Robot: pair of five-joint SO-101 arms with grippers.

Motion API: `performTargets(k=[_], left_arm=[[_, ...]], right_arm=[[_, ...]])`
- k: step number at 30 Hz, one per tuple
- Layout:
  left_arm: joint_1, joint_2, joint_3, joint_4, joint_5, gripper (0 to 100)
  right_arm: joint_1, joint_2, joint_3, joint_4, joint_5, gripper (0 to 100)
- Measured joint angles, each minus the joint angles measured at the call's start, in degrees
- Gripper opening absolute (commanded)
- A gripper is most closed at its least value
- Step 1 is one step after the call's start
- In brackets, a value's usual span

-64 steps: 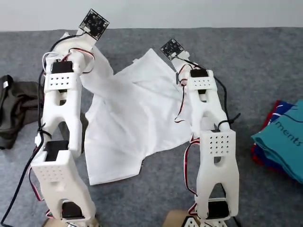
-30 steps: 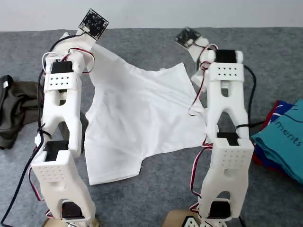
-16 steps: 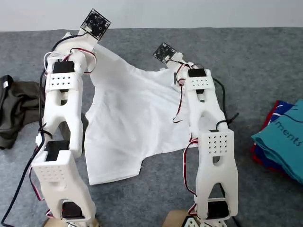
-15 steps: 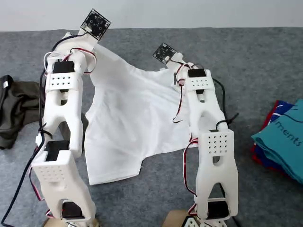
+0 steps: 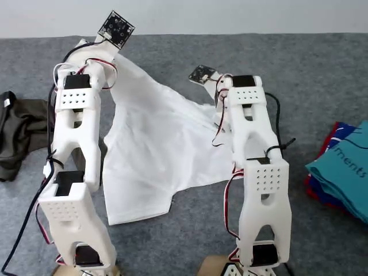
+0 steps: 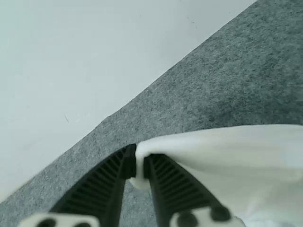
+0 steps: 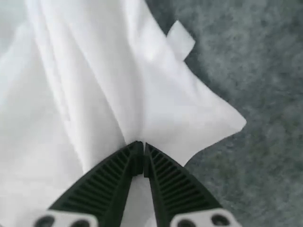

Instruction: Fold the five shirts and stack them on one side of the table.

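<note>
White shirt (image 5: 164,144): spread, creased, on the grey table cover (image 5: 322,75) between the two arms.
Left gripper (image 6: 139,160): at the shirt's far left corner, jaws pinching a thin edge of cloth.
Right gripper (image 7: 143,151): at the shirt's far right side, jaws pressed together on a bunched fold.
Dark shirt (image 5: 17,135): crumpled, just left of the white shirt.
Folded pile (image 5: 344,169): well right of it.
Risk: the left hold looks shallow, so uneven pulling may free that corner and skew the fold.

Grey table (image 5: 322,75); white shirt (image 5: 161,144); teal shirt (image 5: 345,172), dark blue print; dark olive shirt (image 5: 17,132).
</note>
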Motion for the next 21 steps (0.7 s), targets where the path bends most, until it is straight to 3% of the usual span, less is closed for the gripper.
performTargets(k=[5, 11, 15, 21], left_arm=[[0.0, 0.0, 0.0, 0.0, 0.0, 0], [0.0, 0.0, 0.0, 0.0, 0.0, 0], [0.0, 0.0, 0.0, 0.0, 0.0, 0], [0.0, 0.0, 0.0, 0.0, 0.0, 0]], right_arm=[[0.0, -4.31, 0.0, -1.85, -0.09, 3.1], [0.0, -5.36, 0.0, -11.96, -7.91, 19.7], [0.0, -5.27, 0.0, -17.32, -13.63, 20.2], [0.09, 0.88, 0.09, -20.92, -16.35, 20.4]])
